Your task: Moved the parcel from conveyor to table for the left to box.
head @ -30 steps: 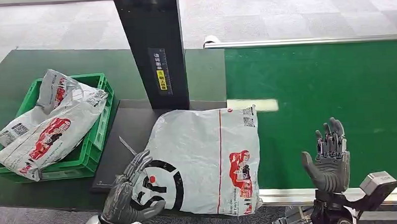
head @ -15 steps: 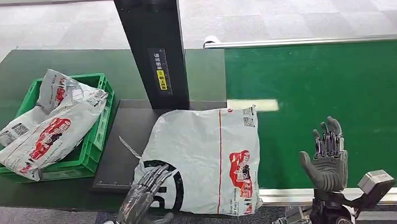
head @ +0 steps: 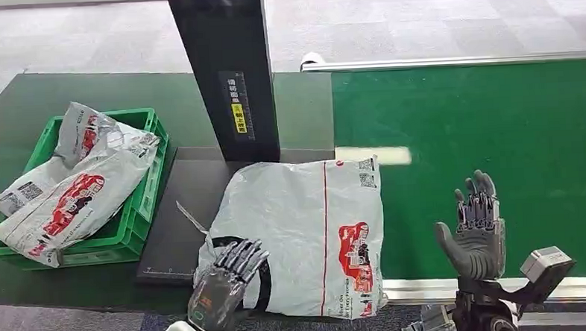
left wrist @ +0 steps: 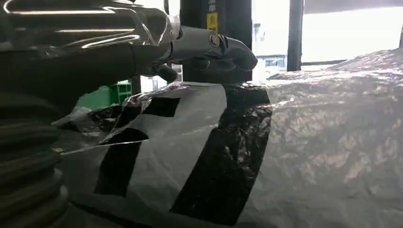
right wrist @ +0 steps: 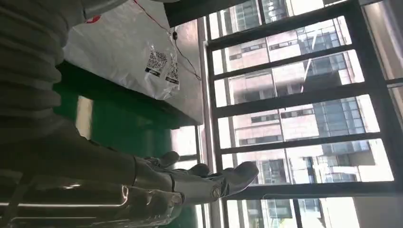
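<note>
In the head view, a large grey parcel (head: 304, 236) is seen lying flat on the dark table (head: 20, 133), its right edge overlapping the green conveyor (head: 482, 120). The left hand (head: 224, 286) is positioned palm down over the parcel's near left corner, above the black printed ring; its fingers are extended and slightly apart, and nothing is gripped. Whether the fingers touch the film cannot be told from this view. The right hand (head: 476, 232) is held upright above the near edge of the conveyor, well apart from the parcel, with fingers straight and thumb spread, holding nothing. A green crate (head: 145, 190) containing two further grey parcels (head: 67, 186) stands on the table to the left, and a black column (head: 226, 71) rises behind the large parcel. In the left wrist view, the left hand's fingers (left wrist: 223, 45) are seen stretched out just above the parcel's wrinkled film (left wrist: 304, 137), with the black print beneath them. In the right wrist view, the right hand's fingers (right wrist: 218, 183) are shown extended and empty; the parcel's corner with its printed codes (right wrist: 138, 52) lies beyond the green belt (right wrist: 123, 121).
</note>
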### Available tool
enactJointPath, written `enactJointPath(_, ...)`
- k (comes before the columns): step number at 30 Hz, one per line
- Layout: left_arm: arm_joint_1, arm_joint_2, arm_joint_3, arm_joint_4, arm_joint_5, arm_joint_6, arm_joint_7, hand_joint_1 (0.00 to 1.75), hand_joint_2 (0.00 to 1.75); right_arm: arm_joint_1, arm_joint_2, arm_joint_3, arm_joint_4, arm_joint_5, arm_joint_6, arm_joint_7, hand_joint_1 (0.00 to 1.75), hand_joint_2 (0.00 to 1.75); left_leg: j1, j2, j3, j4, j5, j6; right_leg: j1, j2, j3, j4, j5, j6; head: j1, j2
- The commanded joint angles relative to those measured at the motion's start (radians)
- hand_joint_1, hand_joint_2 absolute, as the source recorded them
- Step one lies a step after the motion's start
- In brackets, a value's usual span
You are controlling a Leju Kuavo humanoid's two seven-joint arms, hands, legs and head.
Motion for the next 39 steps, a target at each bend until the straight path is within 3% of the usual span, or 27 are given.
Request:
enactJointPath(1,-0.070,-0.031,-0.035,0.140,-0.024,0.008,0.023,0.00,1.75,-0.002,0.009,-0.001,0.011,-0.006,-0.001,0.007,0.00,1.75,0.000,-0.001,0.001,-0.001,0.000,0.000,0.000,0.000,0.001,-0.001,0.000,0.000,0.000,0.000)
enactJointPath(11,-0.078,-0.047,-0.023,0.162,-0.001,0.035,0.019,0.00,1.75,0.003,0.012,-0.004,0.007,-0.007,-0.001,0.009,0.00,1.75,0.000,-0.001,0.001,-0.001,0.001,0.000,0.000,0.000,0.001,-0.001,0.000,0.000,0.000,0.000)
enactJointPath(12,-0.087,-0.053,-0.017,0.172,0.026,0.039,0.008,1.55,1.75,0.010,0.013,-0.006,0.000,-0.008,-0.004,0.011,0.00,1.75,0.000,-0.001,0.001,-0.001,0.001,0.000,0.000,0.000,0.001,-0.001,0.000,0.000,0.000,0.000)
enactJointPath(13,-0.094,-0.057,-0.012,0.173,0.065,0.036,-0.011,1.75,1.75,0.014,0.014,-0.008,-0.004,-0.009,-0.005,0.012,0.00,1.75,0.000,-0.002,0.001,-0.001,0.000,0.000,0.000,-0.001,0.001,-0.001,0.000,0.000,0.000,0.000)
enactJointPath(23,-0.059,-0.018,0.009,-0.045,0.459,-0.145,-0.225,1.75,1.75,0.037,0.011,-0.017,-0.011,-0.014,-0.010,0.011,0.00,1.75,0.000,-0.001,0.001,-0.001,0.000,0.000,0.000,0.001,0.001,-0.001,0.000,0.000,0.000,0.000)
enactJointPath(39,-0.058,-0.014,0.011,-0.053,0.463,-0.150,-0.227,1.75,1.75,0.036,0.011,-0.017,-0.010,-0.014,-0.010,0.011,0.00,1.75,0.000,-0.001,0.002,-0.002,0.000,0.000,0.000,0.001,0.003,-0.002,0.000,0.000,0.000,0.000)
